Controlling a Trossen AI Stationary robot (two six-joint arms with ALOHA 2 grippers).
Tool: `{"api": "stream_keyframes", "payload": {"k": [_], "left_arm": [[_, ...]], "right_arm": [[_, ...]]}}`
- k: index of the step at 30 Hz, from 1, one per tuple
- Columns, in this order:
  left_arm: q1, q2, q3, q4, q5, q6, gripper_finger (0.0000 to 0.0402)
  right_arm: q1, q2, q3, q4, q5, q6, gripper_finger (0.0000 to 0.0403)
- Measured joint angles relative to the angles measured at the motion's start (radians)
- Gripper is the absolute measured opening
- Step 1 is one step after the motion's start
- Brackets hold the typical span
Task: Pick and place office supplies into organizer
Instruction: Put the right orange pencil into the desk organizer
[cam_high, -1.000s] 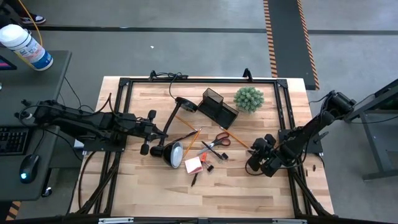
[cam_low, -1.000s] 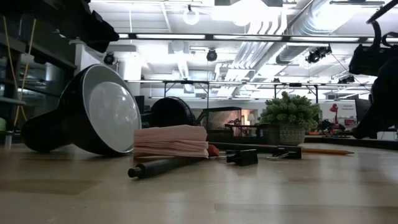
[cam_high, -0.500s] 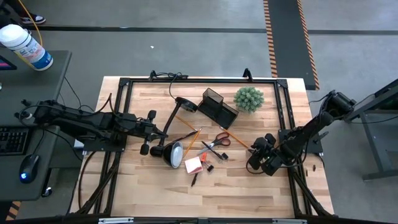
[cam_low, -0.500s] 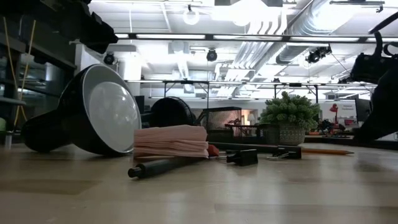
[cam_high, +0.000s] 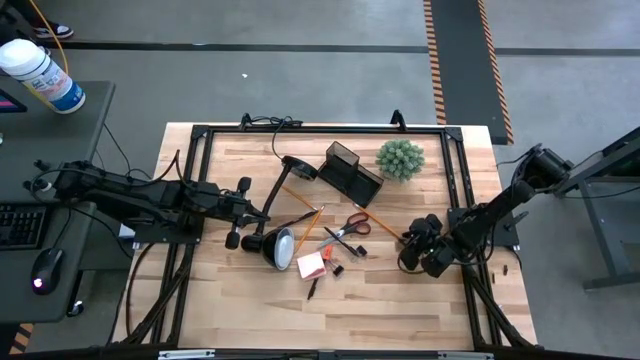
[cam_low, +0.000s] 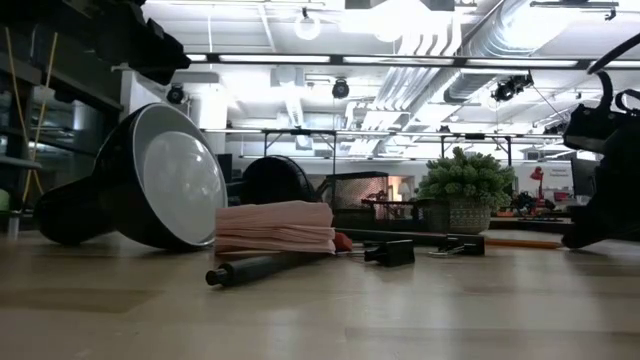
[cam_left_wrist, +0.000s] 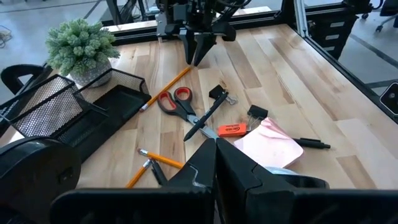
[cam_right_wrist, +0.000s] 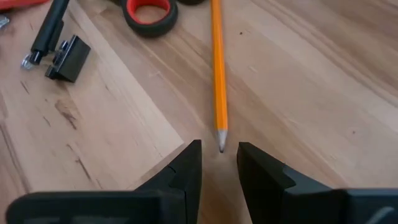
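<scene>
An orange pencil (cam_right_wrist: 217, 68) lies flat on the wooden table, next to the red-handled scissors (cam_high: 350, 228). My right gripper (cam_right_wrist: 219, 163) is open, low over the table. Its fingertips stand on either side of the pencil's sharpened tip (cam_right_wrist: 221, 142), and I see no touch. From the left wrist view, the right gripper (cam_left_wrist: 198, 55) points down at that pencil end. My left gripper (cam_left_wrist: 216, 149) is shut on nothing, held above the table's left half. The black mesh organizer (cam_high: 350, 170) stands at the far middle. A pink sticky pad (cam_high: 312, 264), a black pen (cam_high: 313, 288) and binder clips (cam_right_wrist: 67, 57) lie loose.
A black desk lamp (cam_high: 278, 245) lies on its side left of the supplies, with its cord running to the far edge. A green spiky plant (cam_high: 400, 158) stands right of the organizer. A black frame (cam_high: 458, 190) borders the table.
My right gripper has sunk toward the table, staying over the pencil's tip with its fingers equally far apart. The supplies have not moved.
</scene>
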Motion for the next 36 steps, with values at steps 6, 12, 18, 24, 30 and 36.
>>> {"api": "stream_keyframes", "payload": {"k": [6, 12, 18, 24, 30, 36], "left_arm": [[0.000, 0.000, 0.000, 0.007, -0.001, 0.000, 0.0001], [0.000, 0.000, 0.000, 0.009, -0.035, 0.001, 0.0001], [0.000, 0.000, 0.000, 0.023, -0.042, 0.001, 0.0001], [0.000, 0.000, 0.000, 0.023, -0.045, 0.000, 0.0001], [0.000, 0.000, 0.000, 0.023, -0.045, 0.000, 0.0001], [0.000, 0.000, 0.000, 0.023, -0.052, 0.000, 0.0001]], "right_arm": [[-0.033, -0.001, -0.025, 0.042, 0.012, -0.020, 0.0094], [-0.064, -0.001, -0.027, 0.040, 0.014, -0.047, 0.0094], [-0.090, 0.002, -0.027, 0.049, -0.006, -0.079, 0.0094], [-0.113, 0.110, -0.025, 0.135, 0.014, -0.099, 0.0094], [-0.117, 0.223, -0.025, 0.262, 0.061, -0.106, 0.0069], [-0.118, 0.238, 0.017, 0.252, 0.053, -0.148, 0.0018]]}}
